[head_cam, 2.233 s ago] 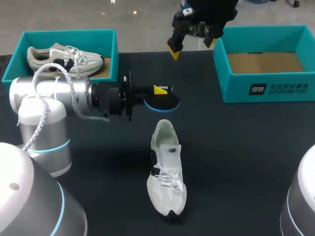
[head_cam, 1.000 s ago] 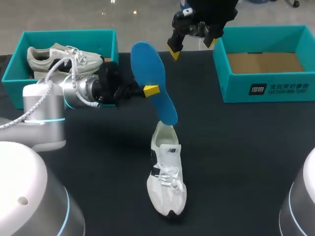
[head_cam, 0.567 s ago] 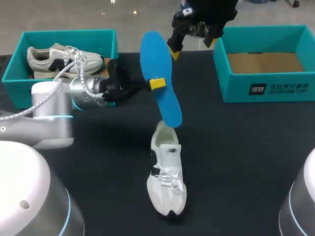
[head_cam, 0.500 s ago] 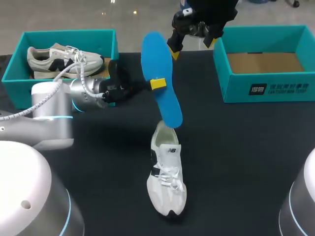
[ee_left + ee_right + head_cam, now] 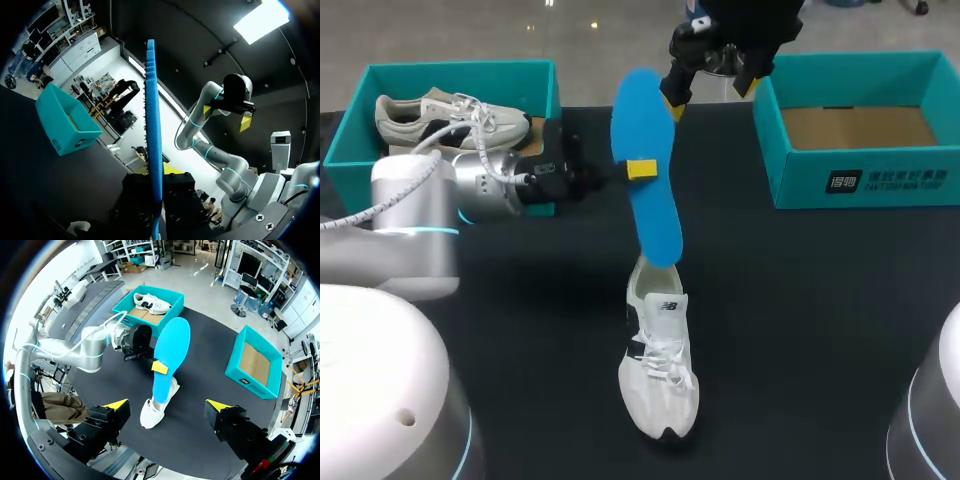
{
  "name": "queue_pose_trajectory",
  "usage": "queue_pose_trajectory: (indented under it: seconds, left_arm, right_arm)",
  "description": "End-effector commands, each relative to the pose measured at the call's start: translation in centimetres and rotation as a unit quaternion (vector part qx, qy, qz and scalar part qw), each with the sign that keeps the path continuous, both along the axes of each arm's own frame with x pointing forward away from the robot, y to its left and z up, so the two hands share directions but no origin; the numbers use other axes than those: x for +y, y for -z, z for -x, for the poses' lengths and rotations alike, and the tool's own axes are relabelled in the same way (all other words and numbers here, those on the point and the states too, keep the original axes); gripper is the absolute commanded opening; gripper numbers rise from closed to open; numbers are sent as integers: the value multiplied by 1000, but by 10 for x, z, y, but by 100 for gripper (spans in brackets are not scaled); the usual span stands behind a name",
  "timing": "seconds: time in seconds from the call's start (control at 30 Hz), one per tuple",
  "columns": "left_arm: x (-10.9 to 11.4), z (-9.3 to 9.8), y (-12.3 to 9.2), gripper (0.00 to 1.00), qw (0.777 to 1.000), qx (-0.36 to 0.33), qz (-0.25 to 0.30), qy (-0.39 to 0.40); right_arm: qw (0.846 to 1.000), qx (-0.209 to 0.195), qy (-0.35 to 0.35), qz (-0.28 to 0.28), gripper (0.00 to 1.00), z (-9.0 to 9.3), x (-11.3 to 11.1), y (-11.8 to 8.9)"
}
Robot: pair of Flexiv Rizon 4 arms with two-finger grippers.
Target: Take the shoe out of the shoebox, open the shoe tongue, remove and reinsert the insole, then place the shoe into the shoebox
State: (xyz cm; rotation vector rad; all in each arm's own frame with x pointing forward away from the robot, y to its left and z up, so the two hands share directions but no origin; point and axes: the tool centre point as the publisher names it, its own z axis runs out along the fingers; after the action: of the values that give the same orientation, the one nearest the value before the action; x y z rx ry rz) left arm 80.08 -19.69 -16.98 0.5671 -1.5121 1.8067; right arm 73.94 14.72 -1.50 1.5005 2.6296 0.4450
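- Left gripper (image 5: pixel 640 170) grips the blue insole (image 5: pixel 656 225) upright, lower tip at the shoe's (image 5: pixel 658 365) heel opening.
- Right gripper (image 5: pixel 710 94) hangs spread wide above the table (image 5: pixel 820 300).

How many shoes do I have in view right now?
2: one beige shoe in the left shoebox, one white shoe on the table at the insole's lower tip. The right shoebox looks empty.

I count two shoes, a white shoe (image 5: pixel 658 360) and a grey shoe (image 5: pixel 440 120); two boxes, the left box (image 5: pixel 460 68) and the right box (image 5: pixel 880 180); one insole (image 5: pixel 655 220); two grippers, my left gripper (image 5: pixel 640 170) and right gripper (image 5: pixel 710 95).
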Motion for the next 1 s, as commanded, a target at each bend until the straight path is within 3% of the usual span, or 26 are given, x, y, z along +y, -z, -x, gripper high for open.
queue_pose_trajectory:
  seconds: [0.03, 0.3, 1.0]
  left_arm:
    - [5, 3, -1, 0, 999, 25, -39, -27]
    - [8, 3, 4, 0, 993, 97, -70, -21]
    - [8, 3, 5, 0, 993, 83, -82, -26]
  right_arm:
    - [1000, 1, 0, 1, 100, -1, 1, 0]
    - [1000, 1, 0, 1, 100, -1, 1, 0]
    - [1000, 1, 0, 1, 100, -1, 1, 0]
